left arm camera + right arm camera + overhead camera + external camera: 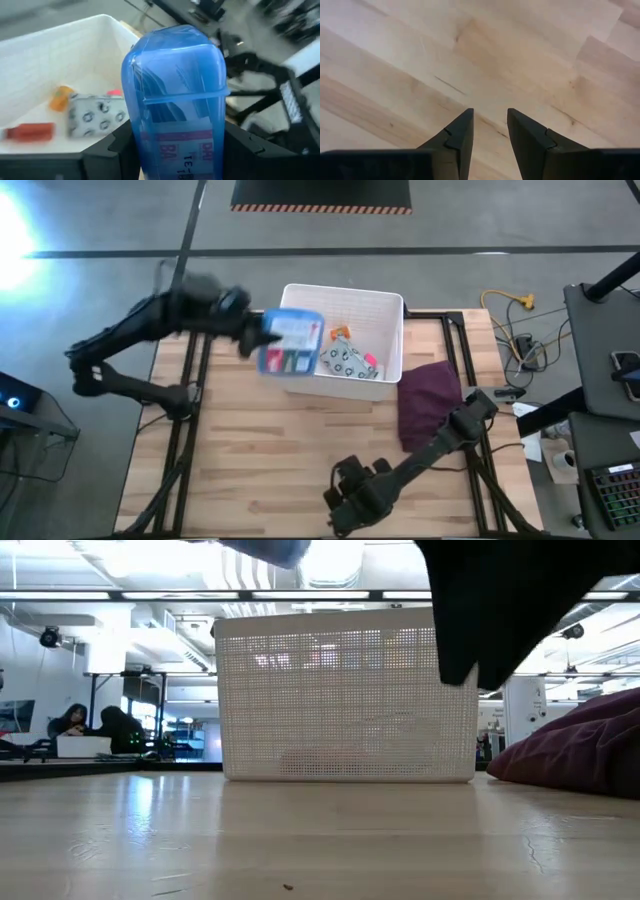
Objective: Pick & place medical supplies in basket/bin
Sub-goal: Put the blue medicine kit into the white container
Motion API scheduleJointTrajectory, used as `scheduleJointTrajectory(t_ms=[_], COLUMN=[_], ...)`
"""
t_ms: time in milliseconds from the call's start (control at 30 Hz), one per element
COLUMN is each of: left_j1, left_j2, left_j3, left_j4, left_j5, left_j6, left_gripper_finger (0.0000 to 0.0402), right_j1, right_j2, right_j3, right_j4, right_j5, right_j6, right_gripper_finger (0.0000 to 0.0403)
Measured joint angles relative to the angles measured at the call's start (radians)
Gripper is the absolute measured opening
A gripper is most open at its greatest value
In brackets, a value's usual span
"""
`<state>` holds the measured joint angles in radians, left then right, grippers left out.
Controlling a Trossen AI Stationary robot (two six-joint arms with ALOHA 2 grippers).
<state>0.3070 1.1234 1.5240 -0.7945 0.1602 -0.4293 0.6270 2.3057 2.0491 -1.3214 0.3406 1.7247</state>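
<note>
Blue first-aid box (290, 342), pinched by the left end effector (175, 145), is hanging over the basket's (385, 305) left rim; releasing early risks spilling outside

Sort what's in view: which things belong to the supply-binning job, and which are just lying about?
Job:
- blue first-aid box, held by the left gripper over the basket's edge
- white basket
- in it: patterned packet, orange bottle, red bottle

Lying about:
- maroon cloth
- right gripper, idle above bare table
</note>
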Motion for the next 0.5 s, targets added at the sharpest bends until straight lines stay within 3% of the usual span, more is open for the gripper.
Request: scheduleJointTrajectory(t_ms=[67,133,267,500], left_j1=[0.157,0.245,0.338,0.334], left_j2=[0.055,0.119,0.246,0.453], left_j3=[-0.022,-0.040,-0.028,0.058], left_j4=[0.072,0.141,0.230,0.231], left_j5=[0.189,0.283,0.337,0.361], left_j6=[0.003,0.009,0.008,-0.005], left_gripper_finger=[0.0180,0.0180,0.0180,0.0197], right_j1=[0.004,0.012,0.030,0.036], right_j2=[-0.015,-0.034,-0.064,-0.159], right_j3=[-0.001,-0.004,-0.019,-0.138], right_j4=[-0.015,-0.044,-0.129,-0.150], right_j5=[0.027,0.054,0.081,0.084], right_j6=[0.033,0.079,0.183,0.221], right_gripper_finger=[0.0108,0.0103,0.0093,0.0086])
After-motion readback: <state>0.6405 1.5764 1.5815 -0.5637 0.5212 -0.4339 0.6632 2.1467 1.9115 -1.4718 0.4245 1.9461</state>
